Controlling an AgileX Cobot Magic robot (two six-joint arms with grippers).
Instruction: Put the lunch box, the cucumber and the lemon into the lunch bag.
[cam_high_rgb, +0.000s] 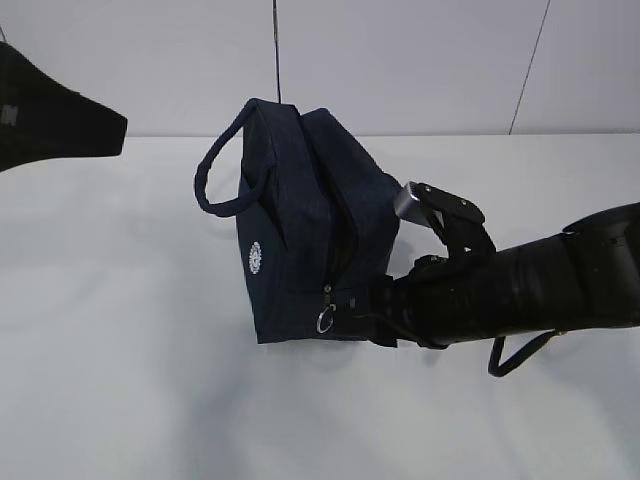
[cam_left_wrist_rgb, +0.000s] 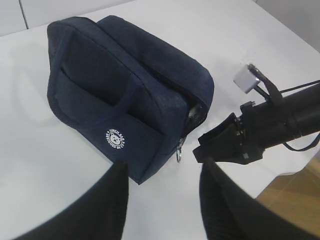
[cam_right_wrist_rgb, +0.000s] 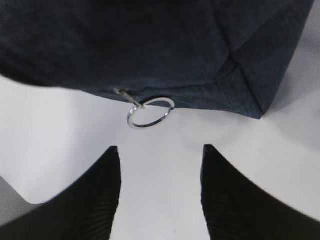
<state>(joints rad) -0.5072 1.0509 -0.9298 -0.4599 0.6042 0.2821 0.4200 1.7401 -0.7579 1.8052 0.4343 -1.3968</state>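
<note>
The dark navy lunch bag (cam_high_rgb: 300, 220) stands on the white table with a loop handle (cam_high_rgb: 215, 170) to the left and a round white logo (cam_high_rgb: 254, 256) on its side. Its metal ring pull (cam_right_wrist_rgb: 150, 113) hangs at the bag's lower end, just beyond my right gripper (cam_right_wrist_rgb: 160, 148). That gripper is open and empty, low on the table at the bag's right corner (cam_high_rgb: 378, 312). My left gripper (cam_left_wrist_rgb: 164, 170) is open too, held above the table short of the bag (cam_left_wrist_rgb: 115, 85); it shows at the upper left (cam_high_rgb: 105, 125). The lunch box, cucumber and lemon are out of view.
My right arm (cam_high_rgb: 540, 285) reaches in from the right, with a grey-capped bracket (cam_high_rgb: 410, 203) above it and a cable loop (cam_high_rgb: 520, 355) below it. The table's edge and a wooden floor (cam_left_wrist_rgb: 295, 200) show in the left wrist view. A pale wall (cam_high_rgb: 420, 60) stands behind.
</note>
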